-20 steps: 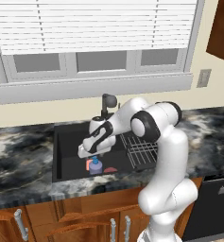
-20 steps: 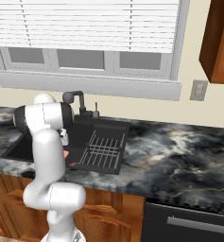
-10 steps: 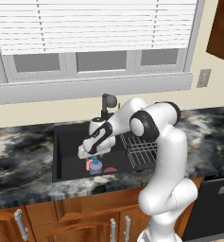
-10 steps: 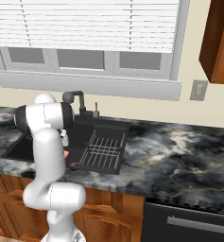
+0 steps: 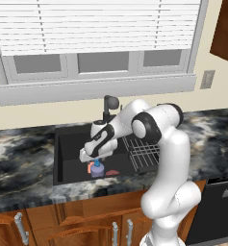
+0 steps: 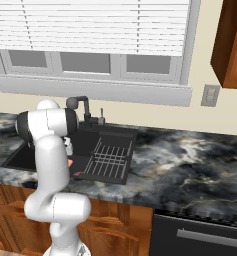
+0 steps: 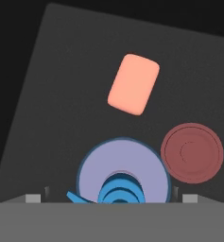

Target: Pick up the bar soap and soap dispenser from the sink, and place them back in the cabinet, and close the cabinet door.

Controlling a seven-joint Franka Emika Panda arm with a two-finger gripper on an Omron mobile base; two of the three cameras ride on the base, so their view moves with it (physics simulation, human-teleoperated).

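large black rectangular sink (image 5: 69, 144) | white arm's gripper (image 5: 90, 156) unmoved over the last second, jaws spread wide, poised over the blue-purple cylindrical soap dispenser (image 7: 123, 177) | flat salmon-pink bar soap (image 7: 133, 84) lies apart on the sink floor | grasp not yet made

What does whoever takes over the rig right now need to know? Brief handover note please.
Gripper: open, holding nothing, poised right above the soap dispenser, jaws either side of it.
Soap dispenser: upright on the floor of the sink.
Bar soap: flat on the sink floor, apart from the dispenser. A dark red round piece lies beside the dispenser; not part of the job.
Cabinet: upper right of the window; door state can't be told.
Done: nothing placed.
Left: grasp and stow dispenser, then soap, close door.
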